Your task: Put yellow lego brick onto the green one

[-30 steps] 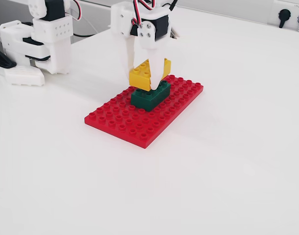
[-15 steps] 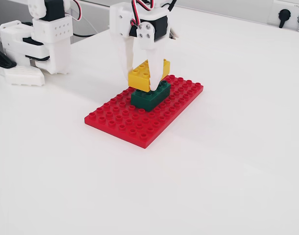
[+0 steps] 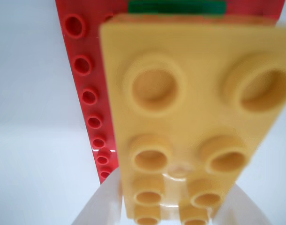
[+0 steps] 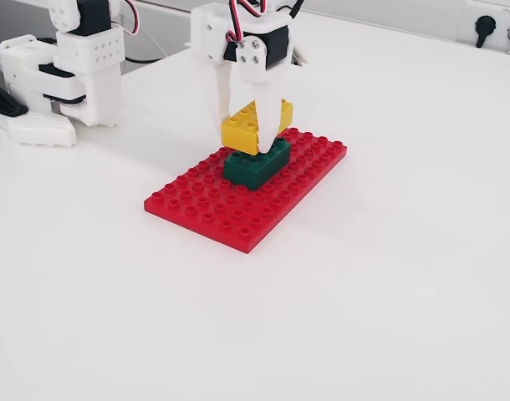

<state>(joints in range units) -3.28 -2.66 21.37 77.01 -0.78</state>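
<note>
The yellow lego brick [image 4: 248, 124] is held between my white fingers, tilted a little, right above the dark green brick [image 4: 253, 164]. The green brick stands on the red studded baseplate [image 4: 196, 196]. My gripper [image 4: 242, 142] is shut on the yellow brick; whether the yellow brick touches the green one I cannot tell. In the wrist view the yellow brick [image 3: 190, 117] fills the middle, blurred and close, with my fingertips [image 3: 101, 206] at its lower end. A strip of the green brick [image 3: 176, 6] shows past its far edge.
The red baseplate [image 3: 82, 70] lies on a white table; its studs run along the left in the wrist view. The arm's white base and motors [image 4: 63, 75] stand at the back left. A wall socket [image 4: 485, 25] is at the far right.
</note>
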